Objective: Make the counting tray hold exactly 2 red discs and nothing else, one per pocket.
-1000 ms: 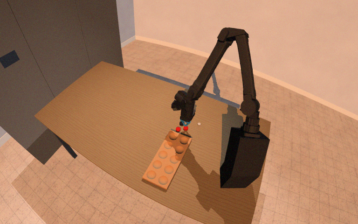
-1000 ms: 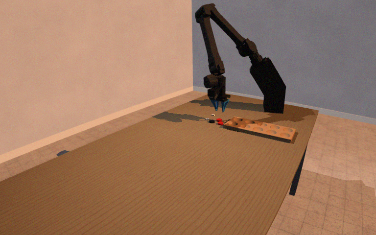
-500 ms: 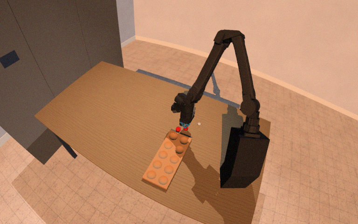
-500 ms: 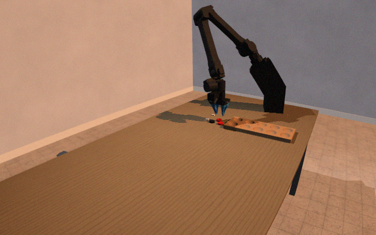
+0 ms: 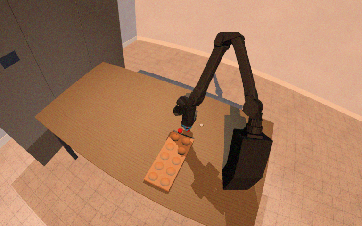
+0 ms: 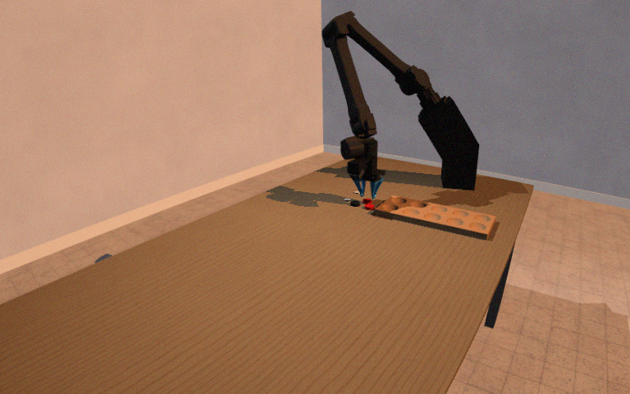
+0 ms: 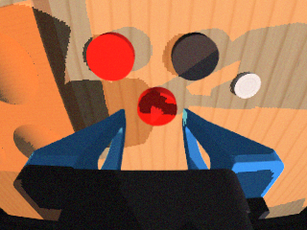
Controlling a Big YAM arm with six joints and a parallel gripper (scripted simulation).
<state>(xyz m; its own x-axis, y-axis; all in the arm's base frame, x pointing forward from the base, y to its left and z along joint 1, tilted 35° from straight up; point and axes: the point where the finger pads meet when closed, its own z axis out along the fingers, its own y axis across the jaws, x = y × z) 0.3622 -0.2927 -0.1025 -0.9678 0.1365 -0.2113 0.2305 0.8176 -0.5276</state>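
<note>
The orange counting tray (image 5: 169,159) lies flat on the table with two rows of round pockets; I see no disc in any pocket. Just beyond its far end lie two red discs. One red disc (image 7: 157,105) lies on the table right below and between my blue fingertips, in their shadow. The other red disc (image 7: 110,57) lies beside it, next to the tray's corner (image 7: 26,90). My gripper (image 7: 153,115) is open and empty, pointing down a little above the table (image 5: 184,129), as also seen in the exterior view (image 6: 367,188).
A black disc (image 7: 195,57) lies just past the red discs and a small white disc (image 7: 246,84) lies further to the right. The arm's dark base (image 5: 246,157) stands beside the tray.
</note>
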